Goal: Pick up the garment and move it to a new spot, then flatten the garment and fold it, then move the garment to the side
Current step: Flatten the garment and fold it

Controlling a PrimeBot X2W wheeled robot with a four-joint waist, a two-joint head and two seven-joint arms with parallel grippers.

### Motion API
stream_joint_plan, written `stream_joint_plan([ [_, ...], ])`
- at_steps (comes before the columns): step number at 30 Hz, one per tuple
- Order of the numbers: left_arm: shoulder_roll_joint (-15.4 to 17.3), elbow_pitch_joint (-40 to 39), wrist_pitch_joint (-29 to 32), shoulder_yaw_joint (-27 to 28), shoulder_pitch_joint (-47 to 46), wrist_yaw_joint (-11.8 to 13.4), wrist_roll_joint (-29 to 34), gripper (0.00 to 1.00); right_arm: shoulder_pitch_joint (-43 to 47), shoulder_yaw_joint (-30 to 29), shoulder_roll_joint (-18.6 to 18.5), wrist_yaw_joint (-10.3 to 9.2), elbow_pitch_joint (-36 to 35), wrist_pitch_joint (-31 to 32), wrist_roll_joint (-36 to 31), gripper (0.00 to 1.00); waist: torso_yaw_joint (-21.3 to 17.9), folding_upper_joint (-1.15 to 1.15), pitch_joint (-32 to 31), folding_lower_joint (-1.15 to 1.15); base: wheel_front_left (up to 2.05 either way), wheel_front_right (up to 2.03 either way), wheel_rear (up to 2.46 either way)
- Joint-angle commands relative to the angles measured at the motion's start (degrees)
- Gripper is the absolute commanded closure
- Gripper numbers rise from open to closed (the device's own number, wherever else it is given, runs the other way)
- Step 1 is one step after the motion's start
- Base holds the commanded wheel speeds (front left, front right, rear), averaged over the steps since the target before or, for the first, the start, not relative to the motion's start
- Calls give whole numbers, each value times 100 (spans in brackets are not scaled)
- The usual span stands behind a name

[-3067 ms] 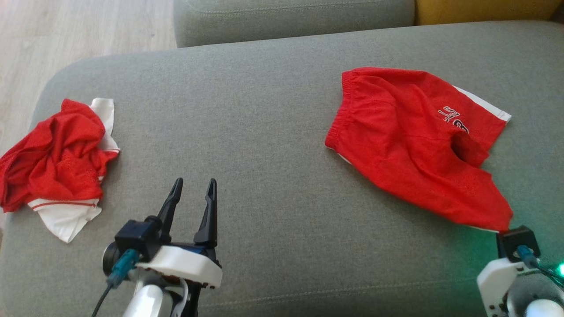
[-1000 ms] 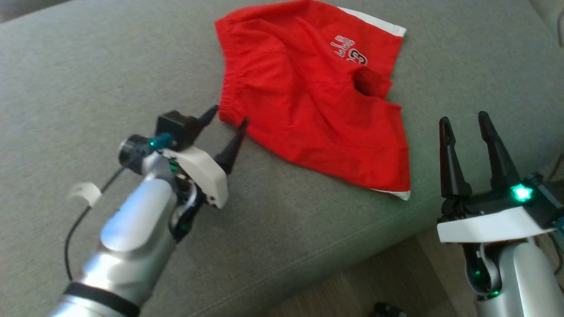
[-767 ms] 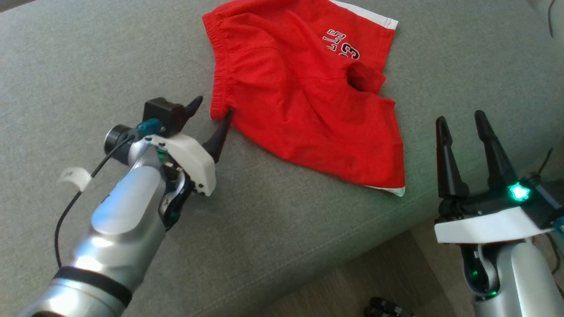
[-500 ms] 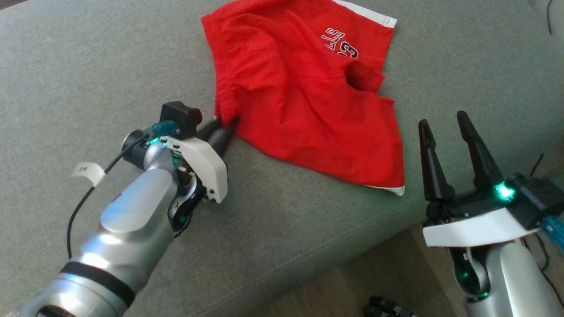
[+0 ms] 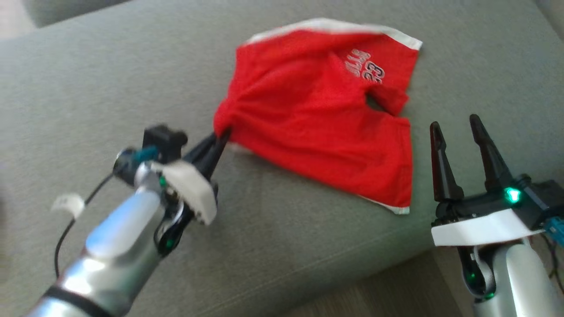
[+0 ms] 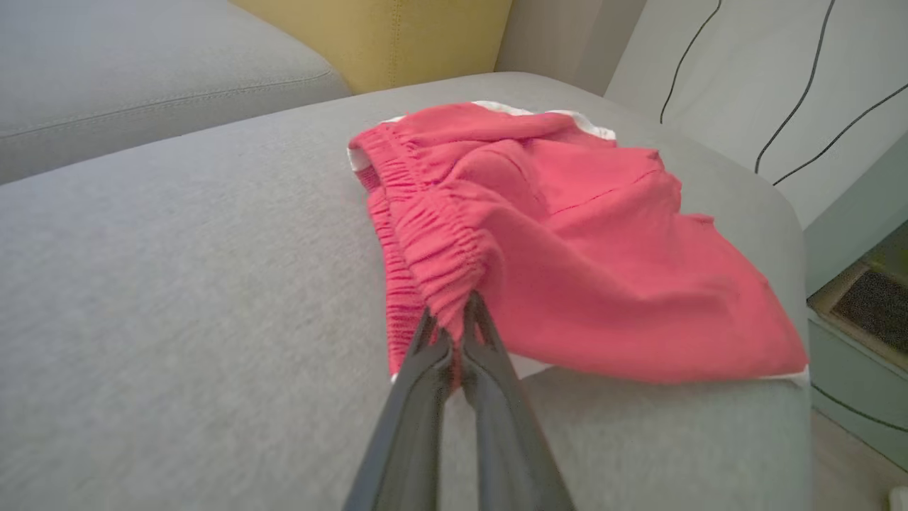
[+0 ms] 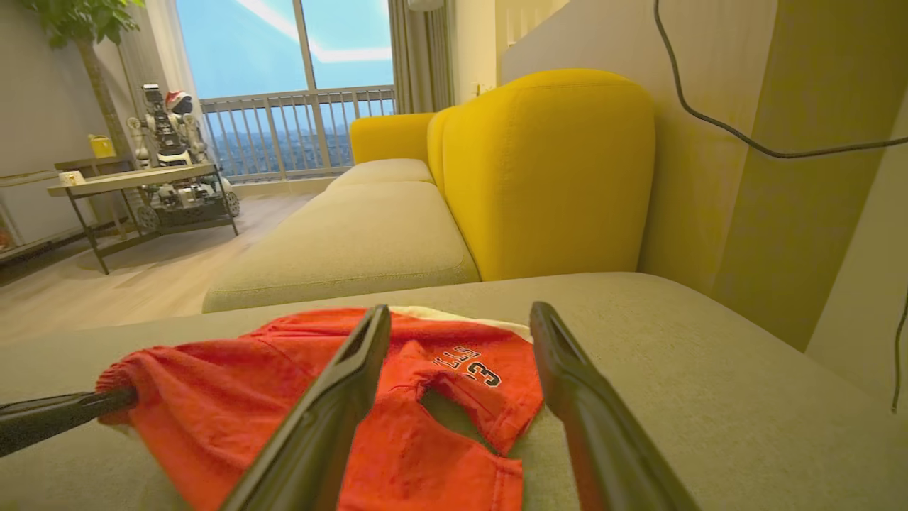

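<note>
The garment (image 5: 317,114) is a pair of red shorts with white trim and a printed number, lying on the grey sofa cushion (image 5: 110,75). My left gripper (image 5: 222,132) is shut on the gathered waistband at the shorts' left corner, and the cloth bunches and lifts there. Along my left fingers, the left wrist view has the elastic waistband (image 6: 440,262) pinched at the left gripper (image 6: 457,309). My right gripper (image 5: 454,122) stands open just right of the shorts' lower leg, holding nothing. From the right wrist, the shorts (image 7: 397,397) lie beyond the open right gripper (image 7: 461,309).
The cushion's front edge runs under my right arm, with wooden floor (image 5: 387,290) below it. A yellow sofa back (image 7: 546,163) and a second grey cushion (image 7: 355,241) stand behind. Cables (image 6: 801,92) hang on the wall to the right.
My left gripper closed on the waistband corner and pulled it up and toward me, bunching the cloth. The head camera shifted. My right gripper opened.
</note>
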Motion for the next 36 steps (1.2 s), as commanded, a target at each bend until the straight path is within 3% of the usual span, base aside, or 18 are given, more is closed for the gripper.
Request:
stream_joint_plan([
  [1, 307, -293, -74, 283, -26, 6, 57, 100, 1, 111, -63, -2, -142, -52, -56, 0, 251, 0, -233, 1, 0, 0, 0],
  [8, 844, -1302, 83, 271, 511, 125, 70, 100, 55, 148, -63, -2, -56, -52, -146, 0, 524, 0, -462, 1, 0, 0, 0],
  [16, 1497, -2460, 1153, 350, 384, 383, -80, 100, -72, 281, -63, -2, -33, -52, -105, 0, 411, 0, -211, 1, 0, 0, 0],
  [26, 1684, -1419, 2455, 191, -730, 163, -89, 100, -434, 457, -63, -2, -30, -52, 148, 0, -150, 0, 414, 1, 0, 0, 0],
  [35, 1494, -356, 2716, -247, -1268, -1, 24, 100, -532, 560, -63, -2, -23, -52, 282, 0, -388, 0, 571, 1, 0, 0, 0],
  [36, 1469, -280, 2711, -312, -1292, -9, 39, 96, -531, 557, -63, -2, -22, -52, 288, 0, -384, 0, 570, 1, 0, 0, 0],
])
